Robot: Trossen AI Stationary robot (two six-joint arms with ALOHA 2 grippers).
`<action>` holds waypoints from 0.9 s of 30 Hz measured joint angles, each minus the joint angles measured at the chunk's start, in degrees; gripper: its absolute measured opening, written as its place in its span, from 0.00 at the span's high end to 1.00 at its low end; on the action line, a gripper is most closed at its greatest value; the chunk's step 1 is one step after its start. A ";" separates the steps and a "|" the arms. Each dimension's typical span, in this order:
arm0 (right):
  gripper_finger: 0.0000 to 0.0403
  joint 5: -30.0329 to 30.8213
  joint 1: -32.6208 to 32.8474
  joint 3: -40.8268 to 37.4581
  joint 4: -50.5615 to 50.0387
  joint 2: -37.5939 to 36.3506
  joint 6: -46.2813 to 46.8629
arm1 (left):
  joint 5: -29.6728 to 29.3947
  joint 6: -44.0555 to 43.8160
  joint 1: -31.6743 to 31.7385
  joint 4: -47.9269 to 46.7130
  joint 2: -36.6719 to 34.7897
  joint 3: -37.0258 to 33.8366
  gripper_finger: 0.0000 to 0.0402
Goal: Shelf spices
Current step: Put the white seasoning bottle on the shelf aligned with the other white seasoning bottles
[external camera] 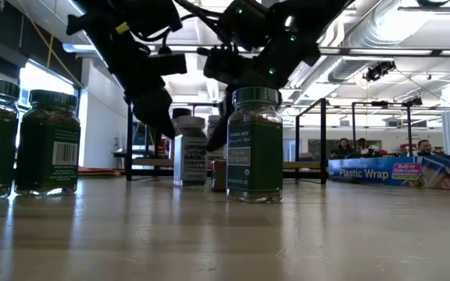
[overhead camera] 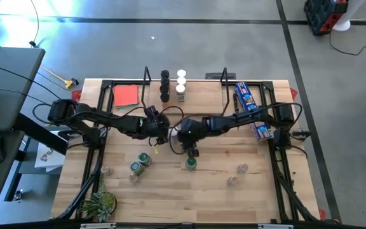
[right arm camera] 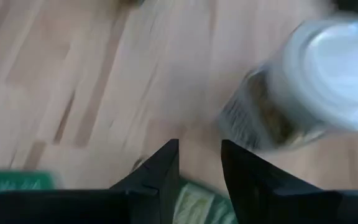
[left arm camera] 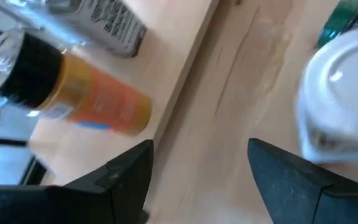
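I am lowering my right gripper (overhead camera: 191, 152), fingers narrowly apart, over the green-lidded jar (overhead camera: 190, 165) at table centre; centring matters. My left gripper (overhead camera: 157, 137) hovers empty, fingers wide, near the shelf (overhead camera: 202, 94).

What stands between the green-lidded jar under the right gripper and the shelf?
Both arms: the right gripper hangs over the green-lidded jar, and the left gripper sits beside it, before the shelf. A white-lidded jar also stands between.

Grey concrete floor (overhead camera: 170, 44), exposed ceiling ducts (external camera: 381, 35), seated people (external camera: 358, 147) beyond
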 joint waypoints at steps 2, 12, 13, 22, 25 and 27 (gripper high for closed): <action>0.72 0.15 0.81 0.00 -2.23 -0.13 0.69 | -0.90 -1.27 -0.45 -2.35 -1.02 0.06 0.37; 0.72 1.68 1.74 -0.90 -3.51 -5.91 -3.43 | -2.23 -10.25 -7.26 -11.16 -8.84 0.08 0.37; 0.72 -1.70 1.16 -2.64 -0.66 -6.09 -4.93 | -2.46 -11.16 -8.26 -11.05 -9.20 0.08 0.37; 0.72 -8.74 -4.27 -19.07 24.94 -10.53 5.04 | -7.74 -18.97 -16.22 -8.99 -9.10 -2.02 0.37; 0.72 -8.70 -4.60 -20.31 28.84 -10.65 6.16 | -8.18 -20.34 -16.82 -6.44 -9.10 -3.73 0.37; 0.72 -7.98 -4.84 -19.75 29.83 -10.65 4.68 | -7.92 -20.66 -16.78 -3.89 -9.10 -5.26 0.37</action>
